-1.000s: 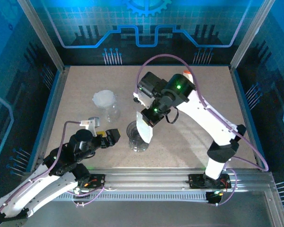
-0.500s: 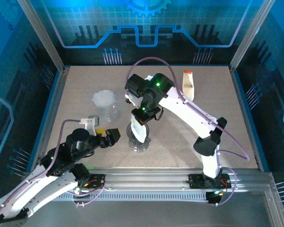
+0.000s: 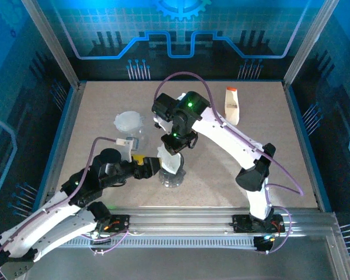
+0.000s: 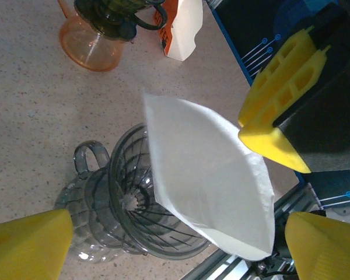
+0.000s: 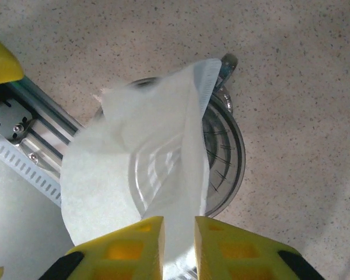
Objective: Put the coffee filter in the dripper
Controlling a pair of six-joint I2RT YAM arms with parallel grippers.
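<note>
Seating coffee filter [image 5: 134,192] in dripper [image 5: 230,157]: right gripper [image 5: 179,245] narrowly parted around its edge, grip undeterminable; left gripper [image 3: 151,168] wide open; next move requires clean release.

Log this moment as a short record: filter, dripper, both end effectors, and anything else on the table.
filter: white paper, tilted across the dripper's mouth, not seated
dripper: clear, ribbed, with a handle, upright on a glass server
right end effector: above the dripper, filter between its fingers, narrow gap, grip unclear
left end effector: open, beside the dripper, holding nothing
other: carton, upright, far right of the table
</note>
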